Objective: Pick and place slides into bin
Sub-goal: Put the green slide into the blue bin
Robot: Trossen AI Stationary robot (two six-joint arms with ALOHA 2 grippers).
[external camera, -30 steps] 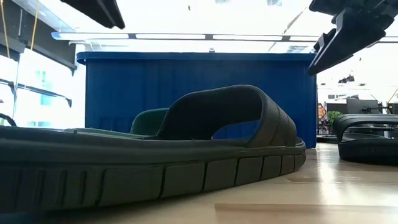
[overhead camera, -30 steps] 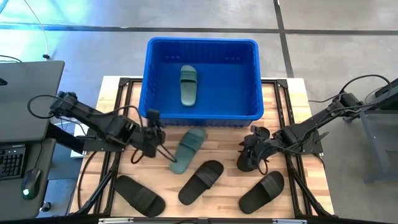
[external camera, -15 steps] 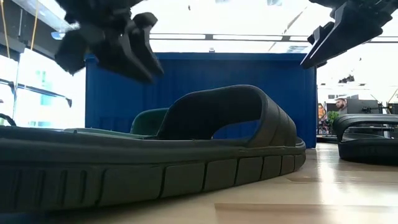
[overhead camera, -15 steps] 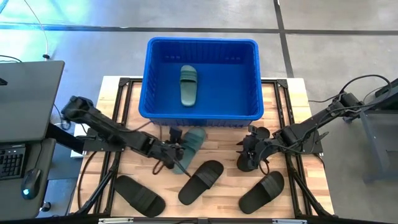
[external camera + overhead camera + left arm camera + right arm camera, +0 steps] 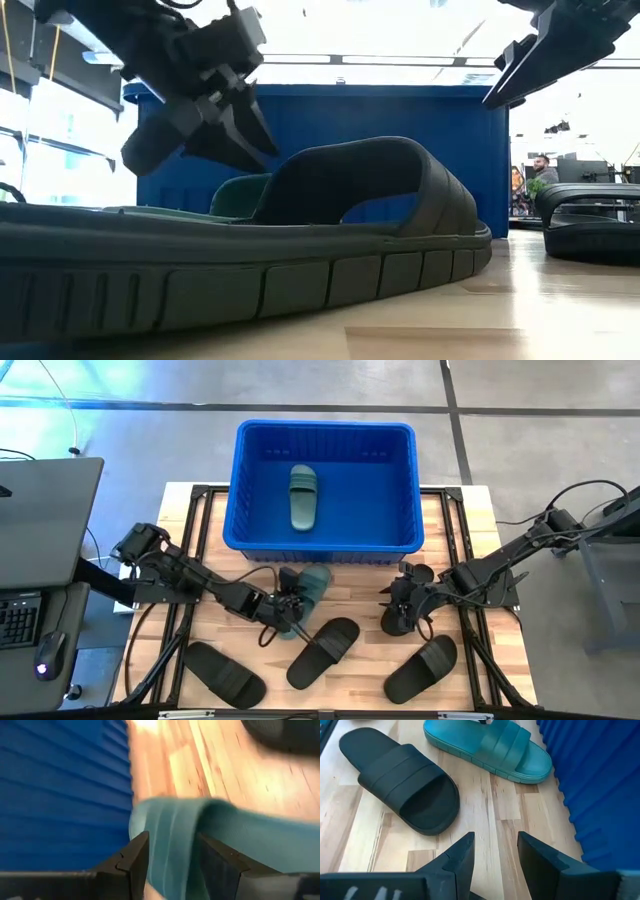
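The left hand (image 5: pixel 284 607), fingers partly open, straddles the green slide (image 5: pixel 303 596) lying on the worktop (image 5: pixel 360 660) just before the blue bin (image 5: pixel 325 550), so next I'd expect a squeeze and lift, while the right hand (image 5: pixel 400 610) waits open nearby.

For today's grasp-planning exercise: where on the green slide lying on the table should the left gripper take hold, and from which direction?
Grip the green slide by its broad strap, coming down from above with one of the fingers on each side. The strap arches clear of the flat sole, and the left gripper is already open over it beside the bin.
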